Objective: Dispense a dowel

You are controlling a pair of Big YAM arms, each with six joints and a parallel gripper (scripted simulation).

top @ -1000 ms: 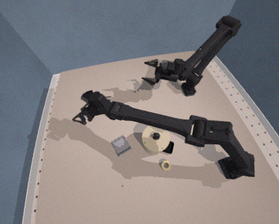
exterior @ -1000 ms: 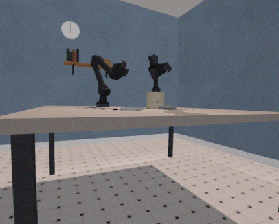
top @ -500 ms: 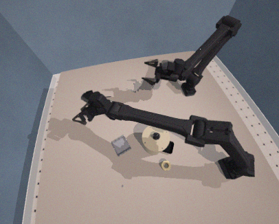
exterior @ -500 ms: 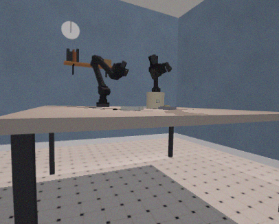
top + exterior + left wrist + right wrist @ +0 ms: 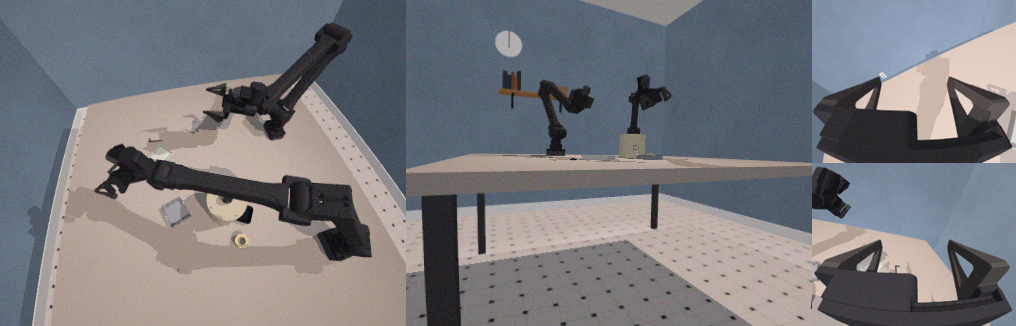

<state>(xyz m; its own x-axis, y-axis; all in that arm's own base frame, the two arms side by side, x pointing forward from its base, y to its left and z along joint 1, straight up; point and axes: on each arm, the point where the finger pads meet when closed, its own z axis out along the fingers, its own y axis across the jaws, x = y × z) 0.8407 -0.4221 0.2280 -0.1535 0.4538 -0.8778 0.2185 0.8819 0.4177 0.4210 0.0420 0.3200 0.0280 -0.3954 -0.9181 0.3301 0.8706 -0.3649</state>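
Note:
The dispenser [image 5: 226,206] is a cream round body near the table's front; its knob is partly hidden under my left arm. In the exterior view the dispenser [image 5: 632,145] shows as a cream block. The black tray [image 5: 247,214] sits against the dispenser's right side, mostly hidden. No dowel is visible. My left gripper [image 5: 106,181] is open and empty, held above the table's left part, far from the dispenser; it also shows in the left wrist view [image 5: 913,81]. My right gripper [image 5: 206,102] is open and empty, raised at the back; it also shows in the right wrist view [image 5: 914,244].
A yellow ring [image 5: 241,240] lies in front of the dispenser. A grey square plate [image 5: 175,211] lies to the dispenser's left. A pale glassy square [image 5: 160,153] and a small black hook [image 5: 152,140] lie mid-table. My left arm spans above the dispenser.

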